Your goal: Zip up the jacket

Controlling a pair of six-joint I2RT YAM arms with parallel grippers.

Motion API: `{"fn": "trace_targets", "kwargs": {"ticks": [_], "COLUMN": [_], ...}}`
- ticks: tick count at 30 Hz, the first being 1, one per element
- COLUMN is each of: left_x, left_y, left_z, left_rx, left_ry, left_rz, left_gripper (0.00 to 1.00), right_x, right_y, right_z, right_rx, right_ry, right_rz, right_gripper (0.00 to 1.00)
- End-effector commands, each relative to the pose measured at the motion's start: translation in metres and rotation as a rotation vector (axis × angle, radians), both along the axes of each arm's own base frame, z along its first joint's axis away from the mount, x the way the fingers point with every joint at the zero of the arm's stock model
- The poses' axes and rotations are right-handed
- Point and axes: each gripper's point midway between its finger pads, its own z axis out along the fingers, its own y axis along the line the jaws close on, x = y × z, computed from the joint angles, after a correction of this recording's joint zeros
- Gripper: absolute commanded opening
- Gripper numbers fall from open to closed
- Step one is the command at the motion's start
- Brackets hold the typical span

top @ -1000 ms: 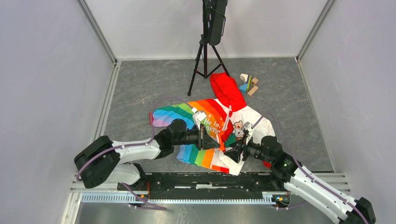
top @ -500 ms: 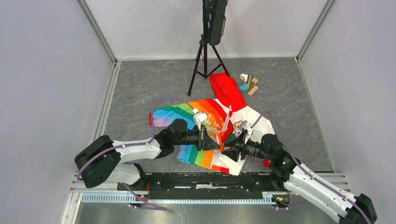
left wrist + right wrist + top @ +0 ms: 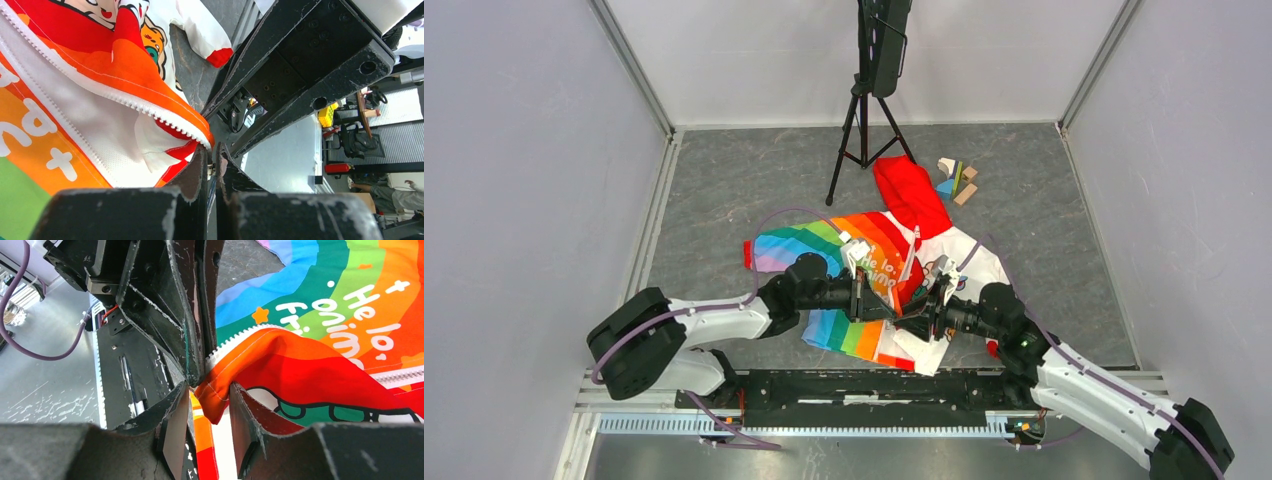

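At the near hem of the jacket [image 3: 824, 243], right gripper [image 3: 209, 395] has advanced left, unclenched astride the zipper edge [image 3: 240, 333] that left gripper [image 3: 211, 156] clamps; ends unjoined.

jacket [image 3: 300, 280], rainbow half: white lettering [image 3: 357, 310] reads "He lo", then "onim…", then "fri…", and there the fold cuts it off.

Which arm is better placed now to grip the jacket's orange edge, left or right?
Right, probably. The right pincer is open with the orange edge of the jacket between its fingers; the left pincer is shut on the zipper end, so it is occupied.
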Motion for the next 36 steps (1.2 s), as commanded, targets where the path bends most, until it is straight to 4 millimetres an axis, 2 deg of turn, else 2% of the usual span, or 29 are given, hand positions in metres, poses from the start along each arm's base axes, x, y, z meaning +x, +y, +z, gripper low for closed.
{"fn": "trace_targets", "kwargs": {"ticks": [1, 8, 14, 20, 22, 26, 32, 36], "left_x": [0.004, 0.003, 0.004, 0.004, 0.004, 0.004, 0.002, 0.002], "left_y": [-0.009, -0.010, -0.007, -0.008, -0.008, -0.009, -0.010, -0.010], "left_z": [0.015, 0.020, 0.020, 0.024, 0.026, 0.029, 0.032, 0.035], "left_rx": [-0.047, -0.066, -0.058, -0.064, -0.066, -0.072, -0.086, -0.094], "left_ry": [-0.036, -0.032, -0.040, -0.045, -0.047, -0.047, -0.041, -0.042], "left_rz": [-0.019, -0.021, -0.011, -0.015, -0.017, -0.016, -0.026, -0.028], "left_gripper": [0.02, 0.02, 0.02, 0.02, 0.02, 0.02, 0.02, 0.02], "right_x": [0.001, -0.003, -0.002, 0.002, 0.003, 0.005, 0.007, 0.010], "right_y": [0.007, 0.008, 0.004, 0.002, 0.002, 0.004, 0.006, 0.004], "right_z": [0.022, 0.013, 0.002, 0.002, 0.002, 0.004, 0.004, -0.003], "right_rx": [0.068, 0.063, 0.020, 0.015, 0.012, 0.010, 0.009, -0.032], "right_ry": [-0.059, -0.061, -0.065, -0.070, -0.068, -0.071, -0.079, -0.081], "right_rz": [0.027, 0.058, 0.050, 0.023, 0.020, 0.020, 0.020, 0.017], "right_gripper": [0.41, 0.34, 0.36, 0.15, 0.12, 0.19, 0.20, 0.33]}}
